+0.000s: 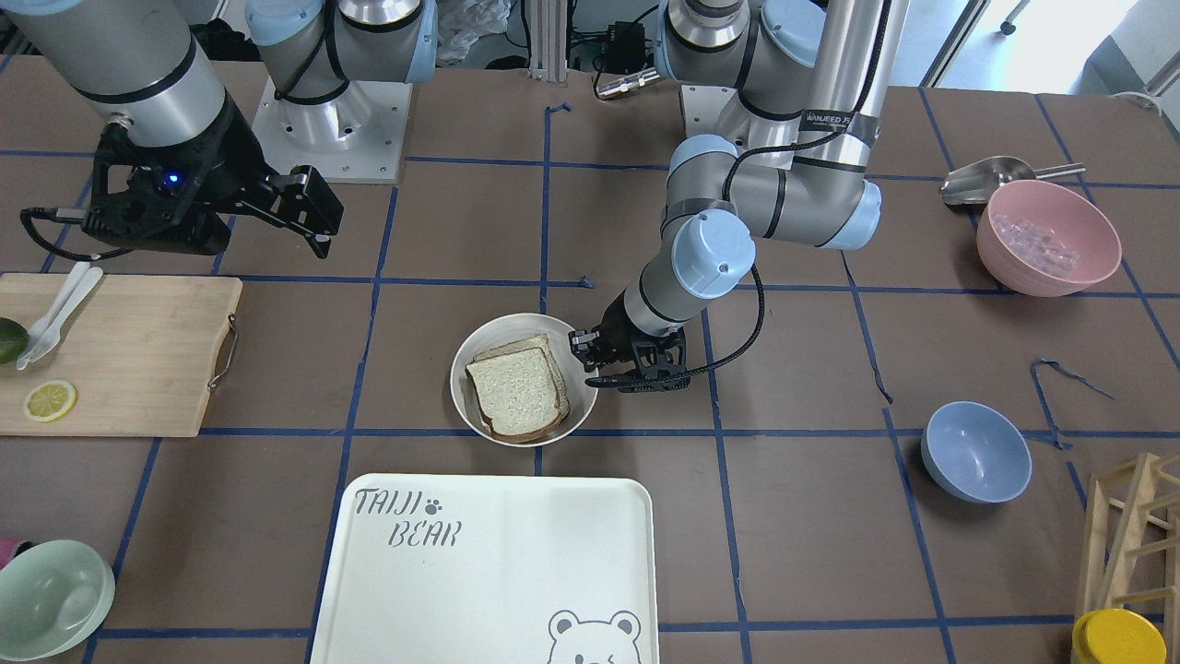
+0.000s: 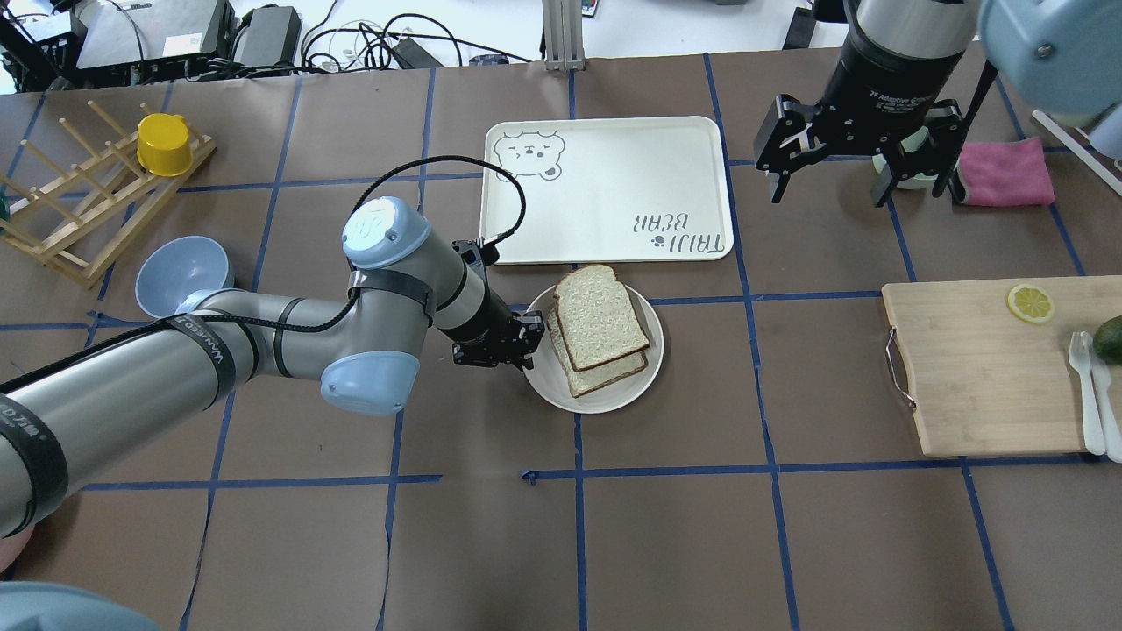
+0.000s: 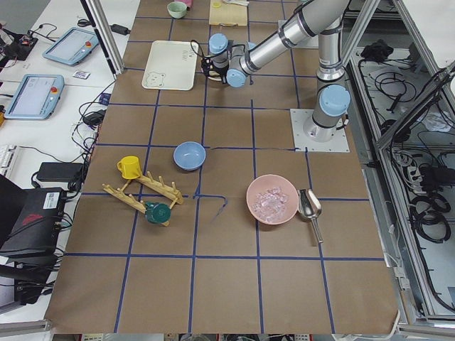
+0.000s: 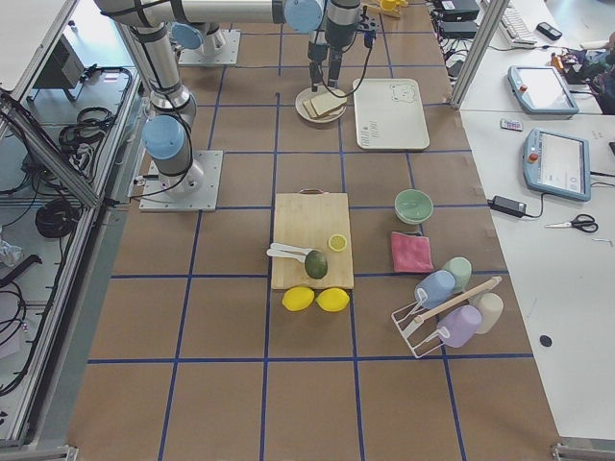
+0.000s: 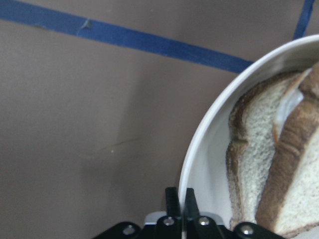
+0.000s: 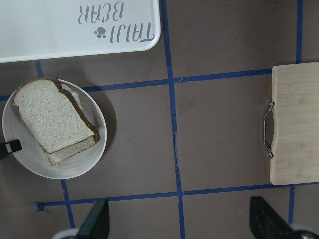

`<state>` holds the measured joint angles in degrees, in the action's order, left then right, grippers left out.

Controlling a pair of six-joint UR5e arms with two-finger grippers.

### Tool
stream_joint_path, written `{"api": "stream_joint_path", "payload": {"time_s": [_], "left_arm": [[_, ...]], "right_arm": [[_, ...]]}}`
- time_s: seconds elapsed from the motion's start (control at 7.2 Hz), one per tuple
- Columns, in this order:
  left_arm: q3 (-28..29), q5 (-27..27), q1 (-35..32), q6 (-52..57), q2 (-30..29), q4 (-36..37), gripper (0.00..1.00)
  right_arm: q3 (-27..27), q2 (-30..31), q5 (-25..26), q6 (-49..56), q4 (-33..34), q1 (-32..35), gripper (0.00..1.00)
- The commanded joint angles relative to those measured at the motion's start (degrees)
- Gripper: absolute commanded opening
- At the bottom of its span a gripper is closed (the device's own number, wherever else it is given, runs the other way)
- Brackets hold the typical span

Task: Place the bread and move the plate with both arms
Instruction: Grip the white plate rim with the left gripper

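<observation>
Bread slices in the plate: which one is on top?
The larger slice, its whole speckled face showing; the other slice only peeks out from under it on the plate.

The bread (image 2: 600,317) lies in the plate (image 2: 614,400), near the tray (image 2: 614,193).

Counter (image 2: 684,543) papered brown, gridded with blue tape lines (image 2: 578,526). White side desk (image 3: 50,82) alongside holds two teach pendants (image 3: 25,96); aluminium frame post (image 3: 103,35) at the counter edge. Black cables (image 3: 426,177) strewn behind the bases; light bright, even.
</observation>
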<state>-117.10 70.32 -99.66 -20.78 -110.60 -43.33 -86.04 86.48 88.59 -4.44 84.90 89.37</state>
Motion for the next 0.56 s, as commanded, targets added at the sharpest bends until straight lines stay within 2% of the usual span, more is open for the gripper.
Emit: {"api": "stream_joint_path", "payload": {"time_s": [0.0, 0.42], "left_arm": [[2.92, -0.01, 0.08, -1.36, -0.06, -0.52, 0.0], [7.49, -0.8, 0.6, -1.19, 1.69, -5.86, 0.0]], "right_arm": [[0.0, 0.0, 0.0, -0.04, 0.0, 0.01, 1.0], [0.0, 0.0, 0.0, -0.04, 0.0, 0.01, 1.0]]}}
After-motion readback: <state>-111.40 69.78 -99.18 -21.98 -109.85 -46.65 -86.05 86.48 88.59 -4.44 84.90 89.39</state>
